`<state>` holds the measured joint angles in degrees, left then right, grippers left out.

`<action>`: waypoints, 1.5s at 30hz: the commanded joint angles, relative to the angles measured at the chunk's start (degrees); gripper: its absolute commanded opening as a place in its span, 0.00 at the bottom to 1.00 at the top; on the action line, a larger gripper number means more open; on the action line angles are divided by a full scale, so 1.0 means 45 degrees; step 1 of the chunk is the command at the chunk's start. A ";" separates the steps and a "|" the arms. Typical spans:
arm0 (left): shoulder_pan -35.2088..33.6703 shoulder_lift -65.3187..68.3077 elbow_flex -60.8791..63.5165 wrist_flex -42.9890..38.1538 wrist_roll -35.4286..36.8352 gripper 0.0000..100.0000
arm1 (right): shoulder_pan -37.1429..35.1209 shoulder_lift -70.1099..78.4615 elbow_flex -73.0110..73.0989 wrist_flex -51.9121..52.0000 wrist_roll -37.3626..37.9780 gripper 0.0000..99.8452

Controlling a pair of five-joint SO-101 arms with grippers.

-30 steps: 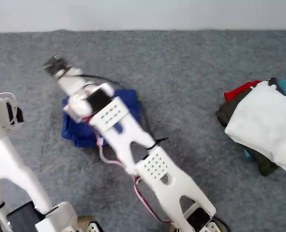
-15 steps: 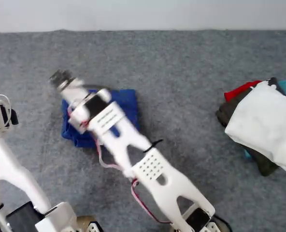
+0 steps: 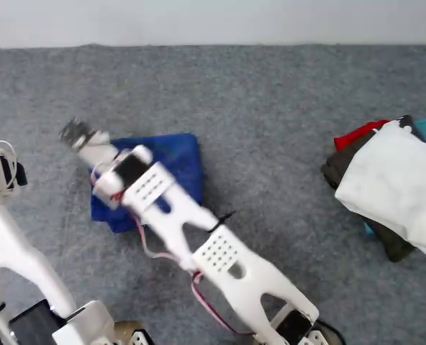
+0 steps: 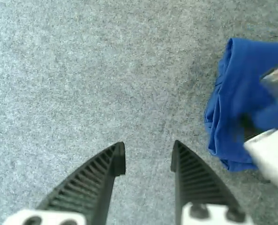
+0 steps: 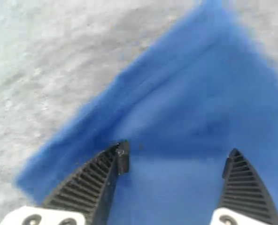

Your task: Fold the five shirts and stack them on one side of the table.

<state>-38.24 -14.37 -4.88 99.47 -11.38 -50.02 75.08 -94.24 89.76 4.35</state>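
Observation:
A blue shirt [image 3: 177,154] lies folded on the grey carpet at the left of the table. My right gripper [image 5: 176,161] hangs open just over the blue shirt [image 5: 200,93], close to one of its edges, with nothing between its fingers. In the high view the right gripper [image 3: 76,134] sits at the shirt's far left corner. My left gripper [image 4: 148,157] is open over bare carpet, with the blue shirt [image 4: 240,89] off to its side. A pile of folded shirts [image 3: 396,183], a white one on top, rests at the right edge.
The right arm [image 3: 198,237] stretches across the shirt from the near edge. The left arm [image 3: 4,237] stands at the far left. A pale wall [image 3: 213,21] bounds the far side. Grey carpet [image 3: 270,115] lies open between shirt and pile.
The right gripper has drawn nearer along the shirt's left side, and the shirt's far edge now shows flat. The left arm shifted a little left.

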 commanded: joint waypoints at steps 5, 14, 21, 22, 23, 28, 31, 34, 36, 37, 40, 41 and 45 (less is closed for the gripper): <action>-0.0078 -0.0508 -0.0400 0.0234 -0.0176 0.17 | 0.3331 -0.2374 -0.0371 0.0615 -0.0039 0.33; -0.0078 -0.0430 -0.0381 0.0234 -0.0176 0.17 | 0.3878 -0.0361 -0.0391 0.2784 0.1582 0.38; -0.0078 -0.0410 -0.0381 0.0234 -0.0156 0.17 | 0.3214 0.0791 -0.0391 0.2510 0.1465 0.38; -0.0078 -0.0410 -0.0361 0.0234 -0.0156 0.17 | 0.3214 0.0987 -0.0391 0.2393 0.1465 0.38; -0.0078 -0.0430 -0.0361 0.0234 -0.0137 0.17 | 0.3214 0.1182 -0.0391 0.2335 0.1465 0.38; -0.0078 -0.0469 -0.0361 0.0234 -0.0117 0.17 | 0.3155 0.1748 -0.0449 0.2120 0.1485 0.38; -0.0078 -0.0488 -0.0147 0.0234 -0.0117 0.17 | 0.3136 0.1768 -0.0430 0.2100 0.1543 0.35; -0.0078 -0.0508 0.0166 0.0234 -0.0117 0.17 | 0.3136 0.1827 -0.0410 0.2178 0.1582 0.21; -0.0078 -0.0508 0.0205 0.0234 -0.0117 0.17 | 0.3155 0.1827 -0.0391 0.2198 0.1582 0.09; -0.0078 -0.0508 0.0205 0.0234 -0.0117 0.17 | 0.3194 0.1827 -0.0430 0.2198 0.1582 0.04; -0.0078 -0.0508 0.0205 0.0234 -0.0117 0.17 | 0.3429 0.1709 -0.0469 0.2295 0.1582 0.03; -0.0078 -0.0508 0.0205 0.0234 -0.0117 0.17 | 0.3546 0.1690 -0.0469 0.2295 0.1582 0.01; -0.0078 -0.0508 0.0225 0.0234 -0.0117 0.17 | 0.4405 0.1065 -0.0469 0.2510 0.1582 0.01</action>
<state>-38.24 -14.37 -3.65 99.56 -11.38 -33.49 82.37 -95.74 99.69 10.77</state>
